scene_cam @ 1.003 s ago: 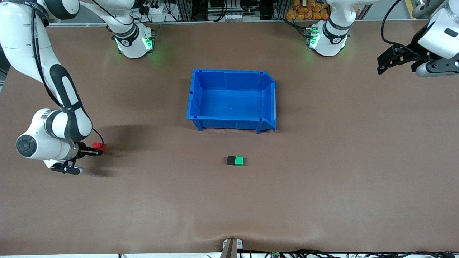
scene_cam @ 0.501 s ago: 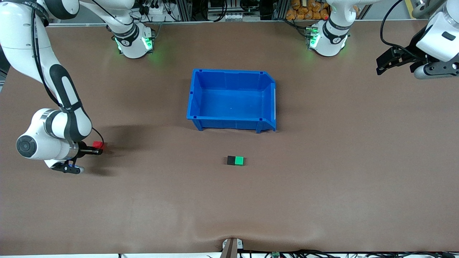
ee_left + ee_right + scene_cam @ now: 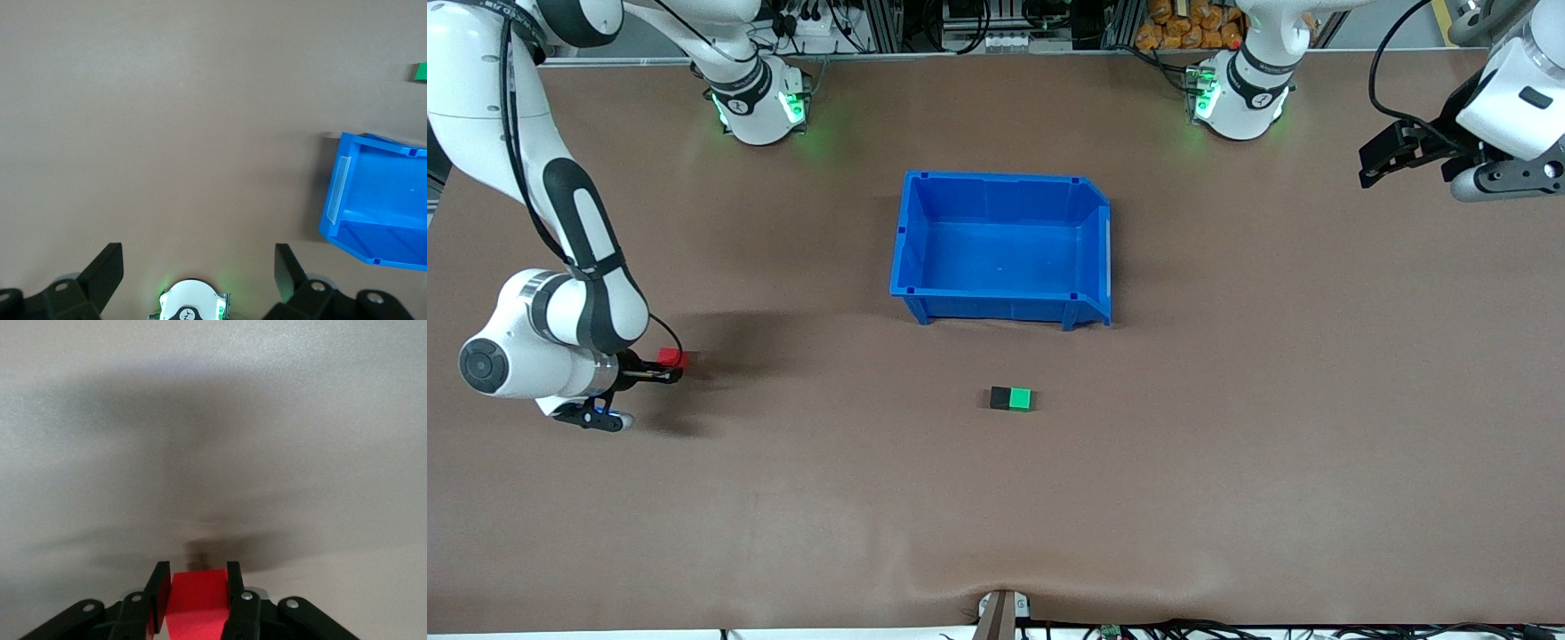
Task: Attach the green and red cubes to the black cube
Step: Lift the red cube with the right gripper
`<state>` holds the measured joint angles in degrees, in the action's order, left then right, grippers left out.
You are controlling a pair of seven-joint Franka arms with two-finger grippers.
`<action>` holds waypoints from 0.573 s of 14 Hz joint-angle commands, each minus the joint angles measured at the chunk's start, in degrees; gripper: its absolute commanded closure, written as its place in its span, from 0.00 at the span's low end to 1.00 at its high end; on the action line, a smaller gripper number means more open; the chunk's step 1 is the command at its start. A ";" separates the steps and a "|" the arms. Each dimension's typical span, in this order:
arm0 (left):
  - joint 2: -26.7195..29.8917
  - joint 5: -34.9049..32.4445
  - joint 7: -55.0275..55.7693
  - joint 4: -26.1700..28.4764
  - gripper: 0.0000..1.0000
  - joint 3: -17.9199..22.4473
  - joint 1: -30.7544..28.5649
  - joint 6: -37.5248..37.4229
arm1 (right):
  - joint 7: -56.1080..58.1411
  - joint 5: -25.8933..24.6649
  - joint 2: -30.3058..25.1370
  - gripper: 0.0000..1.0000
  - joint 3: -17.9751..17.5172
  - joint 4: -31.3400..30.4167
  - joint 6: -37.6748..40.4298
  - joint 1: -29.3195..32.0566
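Observation:
The black cube and the green cube lie side by side, touching, on the brown table, nearer to the front camera than the blue bin. The green cube also shows at the edge of the left wrist view. The red cube sits between the fingers of my right gripper, which is shut on it low over the table at the right arm's end. My left gripper hangs open and empty high over the left arm's end.
A large blue bin stands empty in the middle of the table, between the arm bases and the joined cubes. The left arm's base shows between the left fingers. Brown table surface lies between the red cube and the cube pair.
The left arm has stayed nearly still. The right arm has shifted a little with the red cube still held.

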<state>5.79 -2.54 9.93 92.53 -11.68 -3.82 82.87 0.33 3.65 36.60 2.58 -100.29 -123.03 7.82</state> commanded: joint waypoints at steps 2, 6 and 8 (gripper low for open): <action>-1.21 0.96 -0.44 -1.99 0.00 -0.27 -0.84 -0.61 | -1.64 1.63 -0.74 1.00 -0.38 0.54 1.13 0.62; -1.66 1.13 -0.62 -3.14 0.00 -0.27 -0.75 -0.61 | -9.11 1.63 -1.36 1.00 -0.47 0.98 3.06 0.00; -1.22 2.27 -0.62 -3.15 0.00 -0.19 -0.83 -0.61 | -10.43 1.63 -1.62 1.00 -0.47 0.98 3.15 -0.09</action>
<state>4.75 -2.08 9.94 90.89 -11.63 -3.90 82.93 -7.85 4.62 36.23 2.37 -99.17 -120.99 7.71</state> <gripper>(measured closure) 0.000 0.612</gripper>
